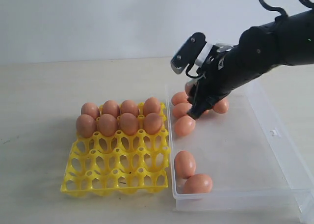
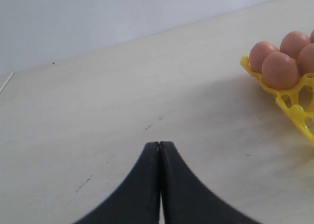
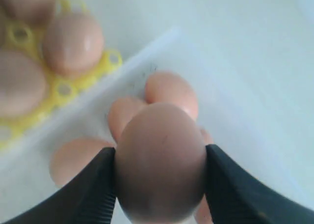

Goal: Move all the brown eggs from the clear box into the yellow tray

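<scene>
Pale wooden tabletop (image 1: 39, 86) carried everything. On it the clear box (image 1: 274, 150), large, shallow, transparent plastic with low walls, sat just beside the yellow tray (image 1: 117, 165), a bright square plastic egg tray with open cups and pointed posts. I can't tell if the box wall touched the tray edge.

My black right arm (image 1: 265, 47) reached into the box from the side away from the tray. My right gripper (image 1: 197, 110) was over the box end nearest the tray's far corner, with the jaws clamped on one smooth orange-brown egg (image 3: 159, 160), a finger (image 3: 93, 184) on each side of it.

Eight brown eggs (image 1: 128, 123) filled the tray's two far rows, and the cups in its near rows had none. Loose eggs (image 1: 185, 126) clustered in the box by the wall next to the tray, under and around my gripper. My arm hid some, so no count. Two more eggs (image 1: 185, 164) lay in the box by the tray's near corner.

My left gripper (image 2: 159, 150) was over bare tabletop, apart from the tray, with the jaws pressed together on nothing.
</scene>
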Controlling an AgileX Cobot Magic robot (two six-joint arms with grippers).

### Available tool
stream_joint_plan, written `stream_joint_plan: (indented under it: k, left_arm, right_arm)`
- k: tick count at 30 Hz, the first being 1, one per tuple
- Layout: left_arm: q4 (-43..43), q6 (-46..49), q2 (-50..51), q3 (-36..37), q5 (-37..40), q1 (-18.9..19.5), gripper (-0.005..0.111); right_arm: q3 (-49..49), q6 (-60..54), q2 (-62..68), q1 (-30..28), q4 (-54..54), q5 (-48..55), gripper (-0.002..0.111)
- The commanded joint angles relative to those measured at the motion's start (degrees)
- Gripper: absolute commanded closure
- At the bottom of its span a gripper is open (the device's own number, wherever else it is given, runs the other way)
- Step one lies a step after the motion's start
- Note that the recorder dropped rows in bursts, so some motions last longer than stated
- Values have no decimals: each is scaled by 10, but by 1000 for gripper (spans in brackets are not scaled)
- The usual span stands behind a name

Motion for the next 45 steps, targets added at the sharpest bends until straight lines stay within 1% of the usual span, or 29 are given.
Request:
stream_joint_plan:
  k: [1, 3, 4, 5, 7, 9, 11, 20, 28, 33, 41, 43, 44, 45]
  left_arm:
    - [-5, -4, -3, -2, -6, 0, 107]
    - [-5, -4, -3, -2, -6, 0, 107]
    - [-5, -4, -3, -2, -6, 0, 107]
    - [-5, -4, -3, -2, -6, 0, 107]
    - [-5, -4, -3, -2, -6, 0, 107]
    - [-5, -4, -3, -2, -6, 0, 107]
    - [-5, -4, -3, -2, -6, 0, 107]
    - [-5, -4, -3, -2, -6, 0, 107]
    - [-5, -4, -3, -2, -6, 0, 107]
    - [-5, -4, -3, -2, -6, 0, 107]
    - [-5, -4, -3, -2, -6, 0, 107]
    - [-5, -4, -3, -2, -6, 0, 107]
    - [-5, -4, -3, -2, -6, 0, 107]
    - [-5, -4, -3, -2, -6, 0, 107]
  right_arm:
    - [86, 55, -60, 53, 72, -233, 108]
    - [111, 117, -64, 80, 47, -296, 108]
    - [119, 168, -63, 92, 14, -328, 108]
    - [124, 221, -60, 101, -24, -353, 108]
    - [129, 367, -49, 119, -135, -417, 108]
    - [129, 473, -33, 131, -219, -480, 108]
    - [129, 518, -9, 139, -245, -541, 108]
    - [126, 519, 93, 182, -259, -651, 108]
    - [71, 578, 155, 189, -294, -645, 108]
    - [33, 601, 185, 189, -292, -627, 108]
    - [-15, 698, 221, 189, -309, -619, 108]
    - [-20, 699, 223, 189, -317, -619, 104]
    - [-20, 698, 223, 189, -320, -619, 99]
    - [-20, 698, 223, 189, -320, -619, 91]
